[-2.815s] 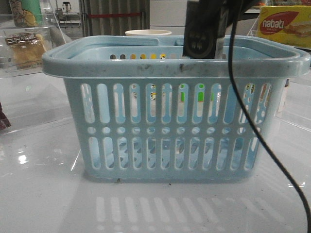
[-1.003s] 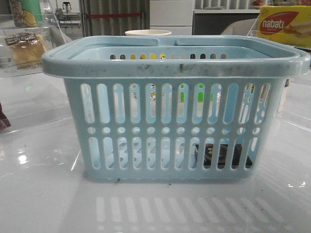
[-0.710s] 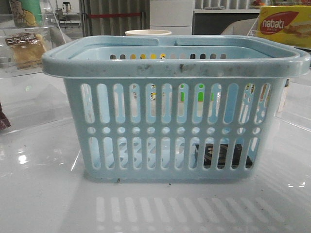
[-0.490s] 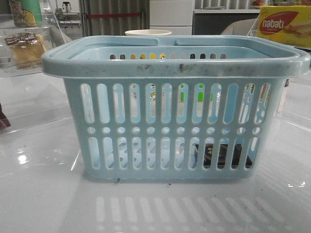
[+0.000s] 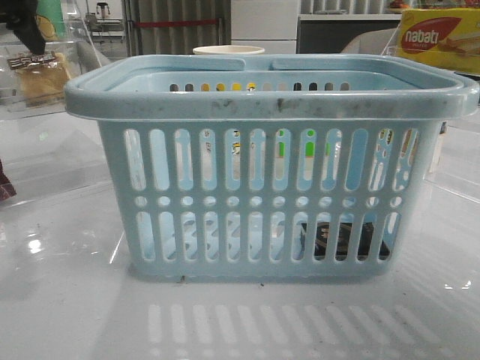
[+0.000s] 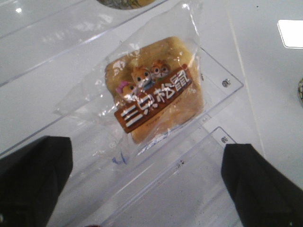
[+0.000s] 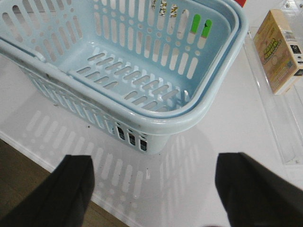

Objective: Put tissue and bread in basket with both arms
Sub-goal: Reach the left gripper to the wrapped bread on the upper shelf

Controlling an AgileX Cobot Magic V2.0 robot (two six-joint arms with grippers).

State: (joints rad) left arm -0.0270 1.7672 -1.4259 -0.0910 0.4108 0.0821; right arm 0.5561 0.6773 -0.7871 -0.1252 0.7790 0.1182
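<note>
The pale blue basket (image 5: pixel 270 105) stands mid-table and also shows in the right wrist view (image 7: pixel 142 61). The black tissue pack (image 5: pixel 341 240) lies on the basket floor at its right front, seen through the slots. The bread (image 6: pixel 156 90), golden-brown in a clear wrapper with a dark label strip, lies on a clear tray at the far left (image 5: pixel 41 75). My left gripper (image 6: pixel 147 189) is open and empty above the bread, apart from it; its dark body shows in the front view (image 5: pixel 26 26). My right gripper (image 7: pixel 156 198) is open and empty, above the table beside the basket.
A clear acrylic tray (image 6: pixel 222 82) bears the bread. A yellow-and-red nabati box (image 5: pixel 439 37) stands at the back right. A tan box (image 7: pixel 279 52) lies on another clear tray right of the basket. A white cup (image 5: pixel 229 51) is behind the basket. The table edge (image 7: pixel 42 163) is near my right gripper.
The right gripper that hung over the basket has left the front view, and the tissue now lies inside. The left arm has just come into view above the bread at the far left.
</note>
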